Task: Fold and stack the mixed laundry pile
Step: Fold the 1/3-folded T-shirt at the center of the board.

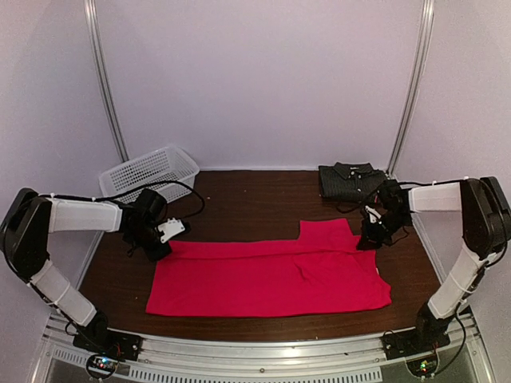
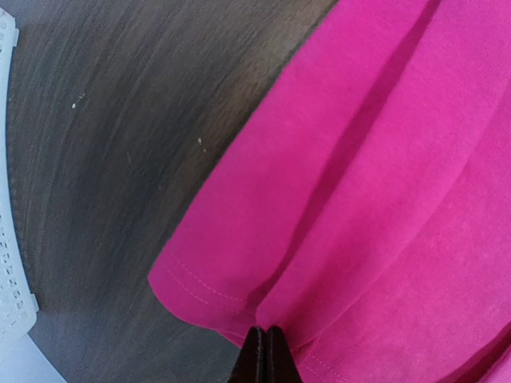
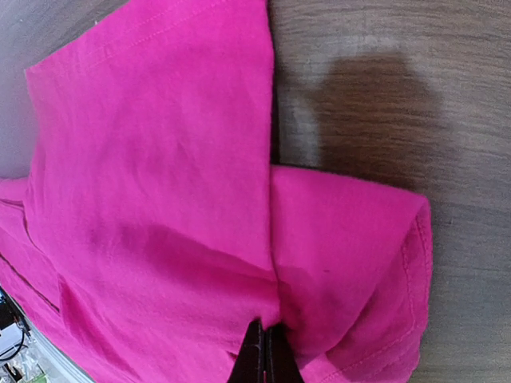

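Note:
The red-pink T-shirt (image 1: 271,275) lies spread across the middle of the brown table, partly folded lengthwise. My left gripper (image 1: 160,247) is shut on its far left edge; in the left wrist view the closed tips (image 2: 265,339) pinch the hemmed edge of the T-shirt (image 2: 375,199). My right gripper (image 1: 369,239) is shut on the shirt's far right edge; in the right wrist view the closed tips (image 3: 266,335) pinch the folded T-shirt (image 3: 160,183). The dark charcoal collared shirt (image 1: 351,180) lies folded at the back right.
A white lattice basket (image 1: 150,171) stands at the back left, tilted against the wall; its rim shows in the left wrist view (image 2: 9,263). Grey walls and metal posts enclose the table. Cables trail from both arms.

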